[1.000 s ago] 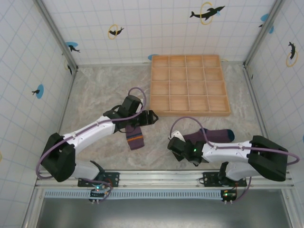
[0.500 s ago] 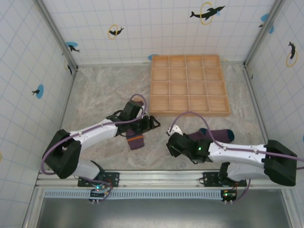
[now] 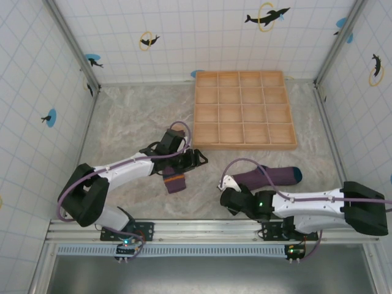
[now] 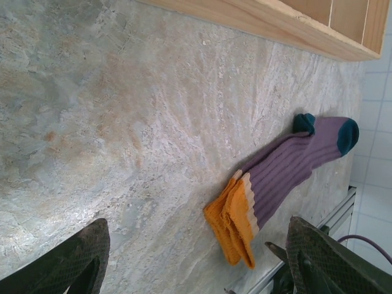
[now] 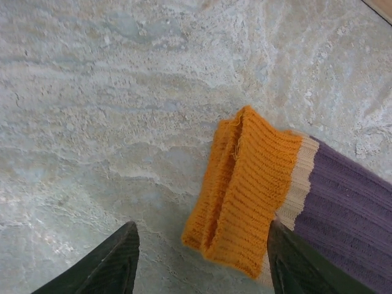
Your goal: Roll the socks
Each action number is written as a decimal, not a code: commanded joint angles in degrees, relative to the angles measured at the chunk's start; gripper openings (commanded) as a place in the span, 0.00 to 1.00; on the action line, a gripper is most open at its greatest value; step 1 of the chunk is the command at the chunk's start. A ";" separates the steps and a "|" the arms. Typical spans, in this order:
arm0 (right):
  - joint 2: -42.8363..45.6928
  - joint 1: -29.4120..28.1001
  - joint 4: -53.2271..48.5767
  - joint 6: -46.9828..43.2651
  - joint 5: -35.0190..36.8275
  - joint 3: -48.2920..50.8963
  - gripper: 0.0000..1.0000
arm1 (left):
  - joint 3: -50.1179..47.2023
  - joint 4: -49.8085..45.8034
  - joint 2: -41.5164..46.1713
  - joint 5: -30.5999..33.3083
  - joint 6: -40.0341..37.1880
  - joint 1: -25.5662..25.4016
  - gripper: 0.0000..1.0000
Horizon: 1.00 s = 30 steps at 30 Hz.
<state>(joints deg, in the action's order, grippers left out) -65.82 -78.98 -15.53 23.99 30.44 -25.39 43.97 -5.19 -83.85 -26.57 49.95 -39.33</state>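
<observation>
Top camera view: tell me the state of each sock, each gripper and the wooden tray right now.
right sock, unrolled, lying flat, orange cuff toward the right gripper.
left sock, short end showing by the left gripper; rolled or not, cannot tell.
left gripper, open, holding nothing.
right gripper, open, at the right sock's cuff, not gripping it.
wooden tray, flat on the table, compartments empty.

White tiled walls (image 3: 184, 43) with dolphin stickers (image 3: 267, 16) enclose a marbled tabletop (image 3: 135, 116).

No writing, label, brand or number could be read anywhere. The wall tiles (image 3: 202, 37) bore dolphin decals (image 3: 263, 16) with rings, without lettering.
</observation>
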 commanded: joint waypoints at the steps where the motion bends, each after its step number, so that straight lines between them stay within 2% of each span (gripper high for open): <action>1: -2.50 -2.55 0.14 -0.95 7.75 1.13 0.57 | 1.42 0.71 -0.52 -1.20 -0.21 -0.23 0.77; 11: -9.27 -5.66 0.36 -0.27 16.04 0.70 0.52 | 1.91 0.80 -0.45 -1.47 -0.11 -0.22 0.76; 24: -14.95 -6.80 4.44 -3.16 19.92 -0.46 0.48 | 1.96 0.80 -0.34 -1.47 0.03 -0.22 0.76; 30: -13.89 -7.15 8.14 -3.60 17.96 0.60 0.34 | 1.83 0.84 -0.27 -1.72 0.06 -0.22 0.75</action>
<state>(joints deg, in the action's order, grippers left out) -80.34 -85.62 -10.70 20.10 48.71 -25.21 44.40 -4.99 -83.92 -27.29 49.95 -39.33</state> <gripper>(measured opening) 0.358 0.754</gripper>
